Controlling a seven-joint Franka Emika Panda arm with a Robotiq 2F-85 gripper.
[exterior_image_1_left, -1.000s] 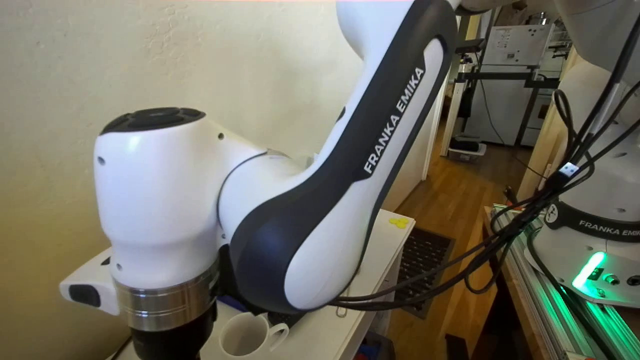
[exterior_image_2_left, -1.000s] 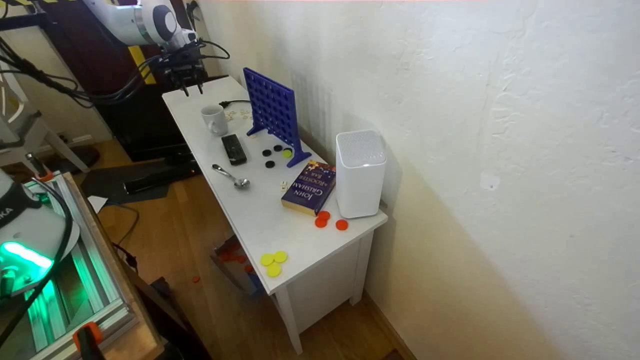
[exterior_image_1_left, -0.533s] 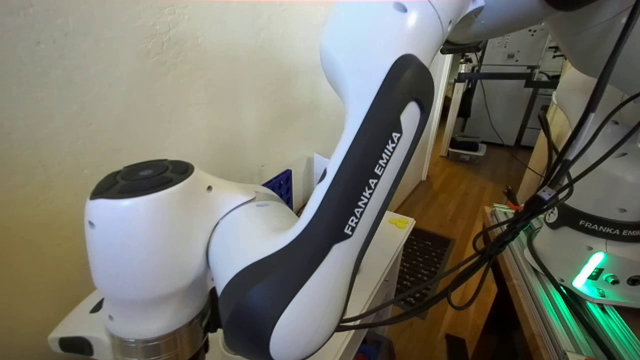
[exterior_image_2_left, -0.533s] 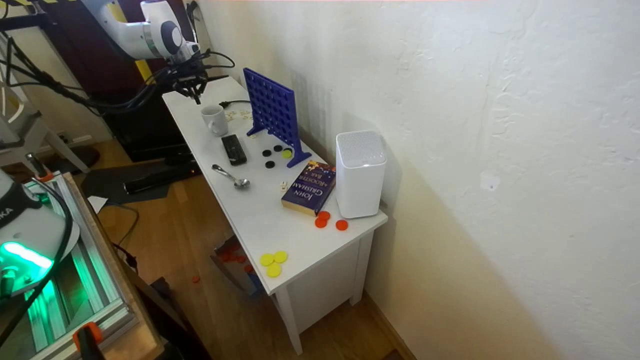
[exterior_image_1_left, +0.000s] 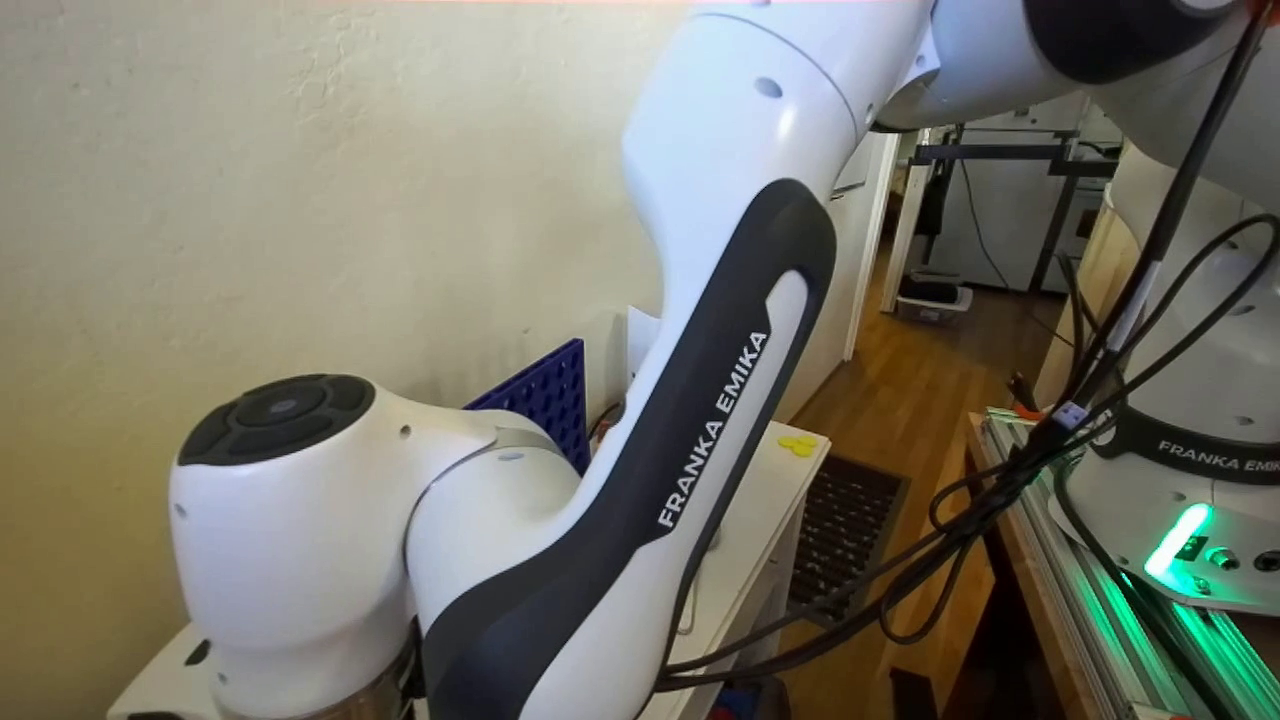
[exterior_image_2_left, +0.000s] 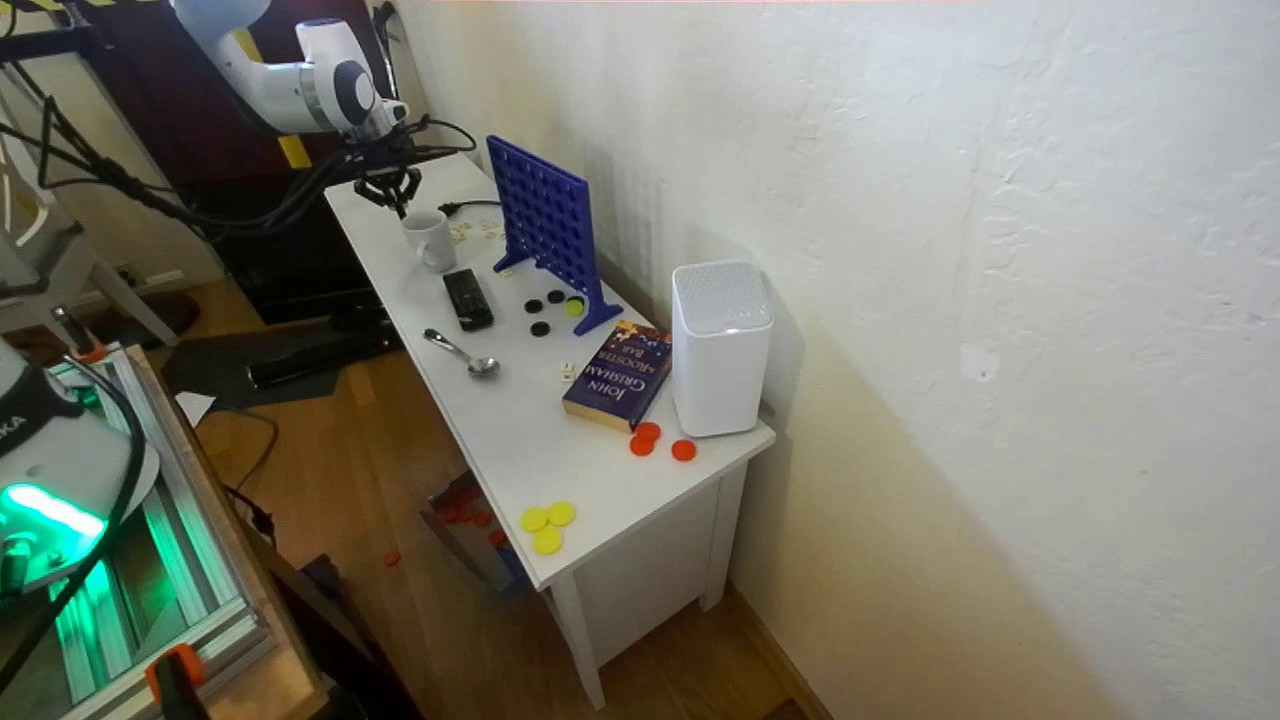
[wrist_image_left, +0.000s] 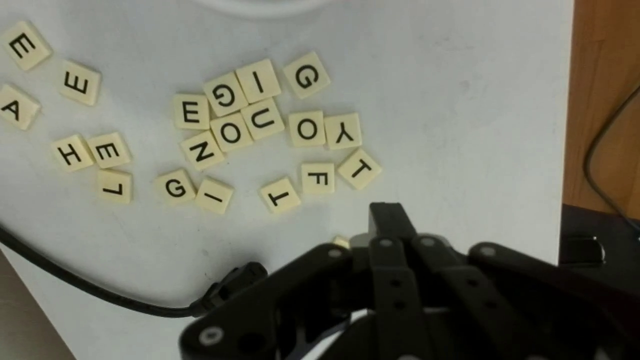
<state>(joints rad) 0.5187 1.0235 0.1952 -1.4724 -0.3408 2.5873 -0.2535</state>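
In the wrist view the end effector (wrist_image_left: 392, 220) comes in from the lower right, its fingers together, pointing toward the tiles (wrist_image_left: 230, 132) that lie scattered on the desk (wrist_image_left: 460, 125) from the upper left to just right of the centre. Closest above the fingertips is a T tile (wrist_image_left: 359, 168), with an F tile (wrist_image_left: 318, 178) just to its left; both are apart from the fingers. A pale corner (wrist_image_left: 340, 242) pokes out at the left of the fingers, too little of it to name. A black cord (wrist_image_left: 100, 290) runs in from the left edge to a plug (wrist_image_left: 235, 280) at the lower middle, and the mug (wrist_image_left: 262, 7) shows only as a white curve at the top. In an exterior view the end effector is at the upper left, near the mug, while the tiles lie between the mug and the blue rack (exterior_image_2_left: 545, 212). Down the desk there, toward the middle of the frame, come the remote (exterior_image_2_left: 468, 300), black discs (exterior_image_2_left: 540, 328), the spoon (exterior_image_2_left: 463, 355), a book (exterior_image_2_left: 620, 375) and a white box (exterior_image_2_left: 722, 350), with red discs (exterior_image_2_left: 642, 446) beside the book. Yellow discs (exterior_image_2_left: 547, 540) sit at the desk's near corner, low in the frame. In an exterior view the arm (exterior_image_1_left: 700, 400) fills the middle, partly covering the rack.
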